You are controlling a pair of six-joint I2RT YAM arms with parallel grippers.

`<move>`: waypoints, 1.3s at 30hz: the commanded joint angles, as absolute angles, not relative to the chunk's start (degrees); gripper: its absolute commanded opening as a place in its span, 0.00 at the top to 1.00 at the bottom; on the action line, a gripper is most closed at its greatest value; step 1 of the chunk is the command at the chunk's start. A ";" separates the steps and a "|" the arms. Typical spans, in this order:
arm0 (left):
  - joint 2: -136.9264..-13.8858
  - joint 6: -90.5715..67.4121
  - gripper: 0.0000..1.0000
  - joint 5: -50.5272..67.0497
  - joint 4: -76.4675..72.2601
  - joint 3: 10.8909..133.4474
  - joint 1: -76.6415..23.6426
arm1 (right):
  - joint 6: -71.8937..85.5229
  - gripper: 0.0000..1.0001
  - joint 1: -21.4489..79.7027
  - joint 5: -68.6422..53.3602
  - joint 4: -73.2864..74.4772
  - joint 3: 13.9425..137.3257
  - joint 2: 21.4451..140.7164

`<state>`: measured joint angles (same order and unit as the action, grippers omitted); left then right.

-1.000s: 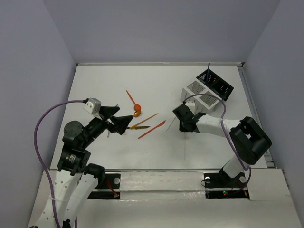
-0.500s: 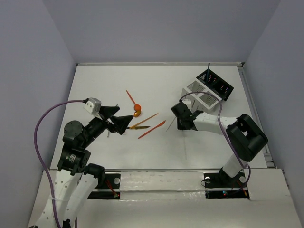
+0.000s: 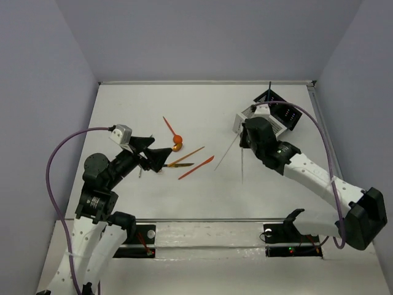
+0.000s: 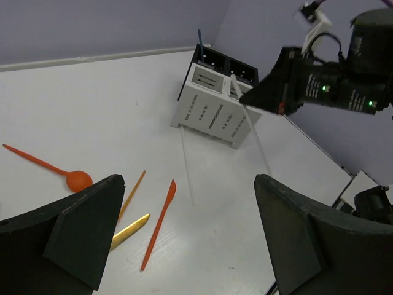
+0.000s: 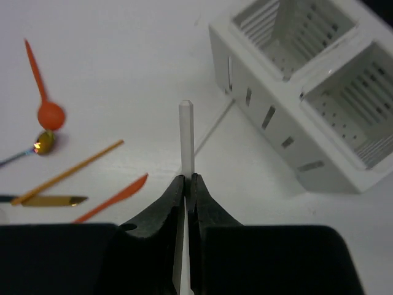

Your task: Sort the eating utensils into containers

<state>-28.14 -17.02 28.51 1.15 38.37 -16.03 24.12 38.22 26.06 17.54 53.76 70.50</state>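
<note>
The white slatted plastic caddy [image 5: 264, 104], at two o'clock on the plain white table [image 3: 141, 104], shows dark slot stripes. The black perforated box [image 3: 285, 114] carries tiny dots, perhaps red and green. Toward nine o'clock lie an orange-red round-bowled plastic spoon [image 4: 78, 180], an orange-red plastic knife [image 4: 167, 200] and a gold-brown flat blade [image 4: 130, 228].

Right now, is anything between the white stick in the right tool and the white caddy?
Nothing visible. The right tool grips the white stick above bare table, and the white caddy beside it has its near compartments open.
</note>
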 commanded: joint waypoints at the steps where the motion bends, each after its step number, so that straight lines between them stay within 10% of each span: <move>1: -28.56 -16.70 0.01 29.88 -1.32 39.73 -15.47 | 17.67 0.93 31.40 32.87 2.22 59.14 69.87; 22: -30.41 -15.20 0.01 29.00 -0.44 40.52 -14.33 | -6.85 0.93 6.42 29.88 -35.06 91.49 108.79; 39: -30.94 -15.20 0.01 29.27 -0.53 40.52 -11.95 | -6.50 0.93 6.42 24.00 -42.80 81.93 111.36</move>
<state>-31.35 -15.90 28.45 1.21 38.37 -12.27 -6.04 6.33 25.82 -35.94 85.62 113.91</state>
